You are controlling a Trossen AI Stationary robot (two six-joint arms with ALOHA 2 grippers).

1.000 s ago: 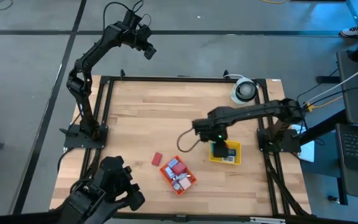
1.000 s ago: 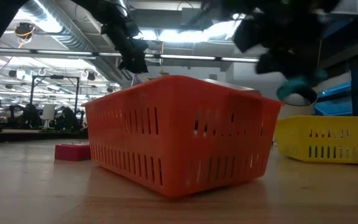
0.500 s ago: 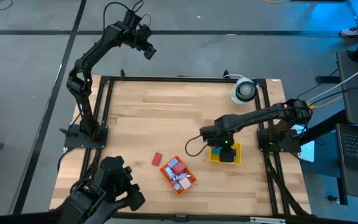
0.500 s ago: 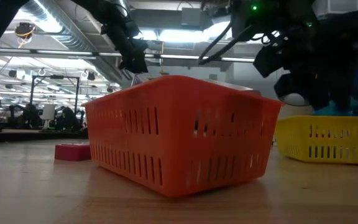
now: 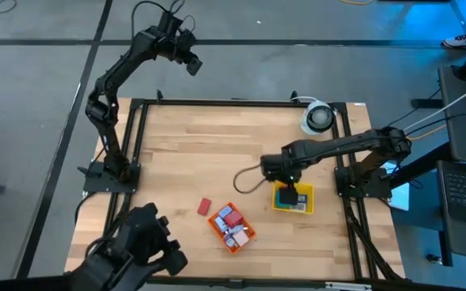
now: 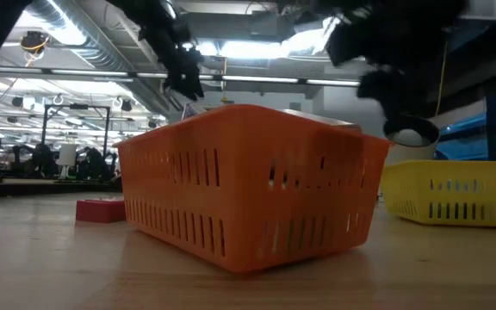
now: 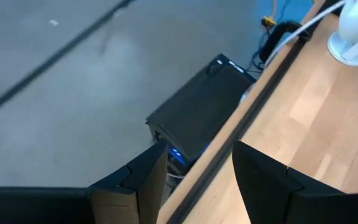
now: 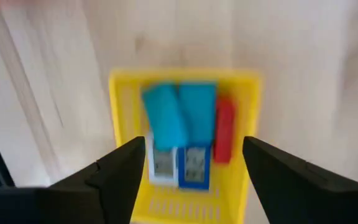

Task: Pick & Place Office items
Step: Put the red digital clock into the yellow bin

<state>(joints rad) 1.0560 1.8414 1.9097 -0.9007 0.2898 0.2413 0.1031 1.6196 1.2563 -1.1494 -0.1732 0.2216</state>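
Observation:
My right gripper hangs open and empty above the yellow tray, which stands at the table's right. The right wrist view shows two teal pieces, a red piece and some blue ones lying in that tray. The orange-red tray at the near middle holds several red, pink and blue pieces. One red piece lies flat on the table left of it. My left gripper is open and empty, held high beyond the table's far left corner.
A white round object stands at the far right corner. A dark bulky device overhangs the near left corner. In the low view the orange-red tray fills the middle, with the yellow tray to its right. Bare wood lies across the table's left and far half.
My right gripper has opened wider above the yellow tray. A teal piece that showed under it a second ago now lies in the tray below.

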